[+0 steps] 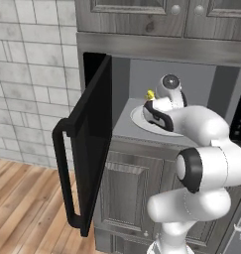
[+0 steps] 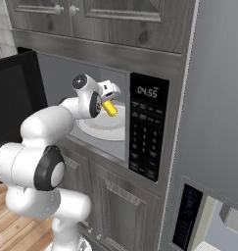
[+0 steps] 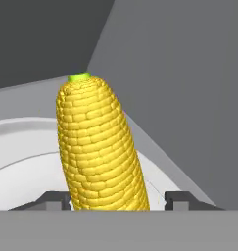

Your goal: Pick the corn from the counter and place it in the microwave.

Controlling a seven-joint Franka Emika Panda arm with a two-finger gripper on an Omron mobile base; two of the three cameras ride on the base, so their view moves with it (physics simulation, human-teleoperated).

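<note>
1. between the two dark fingertips at the bottom of the hand view, the gripper [image 3: 118, 201] is clenched on the corn [image 3: 100, 147], one tip pressed to each side of the cob's lower end.
2. from that grip the corn's long axis runs away toward 12 o'clock, leaning slightly to 11, and ends in a small green stub.
3. seen from the right base view, the gripper [image 2: 110, 98] holds the corn [image 2: 109, 108] hanging toward 6 o'clock, inside the microwave [image 2: 61, 73] cavity.
4. directly below, at 6 o'clock from the cob, lies the white turntable plate [image 2: 103, 130]; the corn looks just above it, though contact cannot be told.
5. so the coming move, by my judgement, turns on that short drop: lower, then let go, and the cob should tip onto its side.
6. at 9 o'clock of the arm in the left base view, the black door [image 1: 92, 144] stands swung open with its bar handle [image 1: 62, 173] outward, well apart from the gripper.
7. at 3 o'clock of the cavity sits the keypad panel [image 2: 147, 127].
</note>
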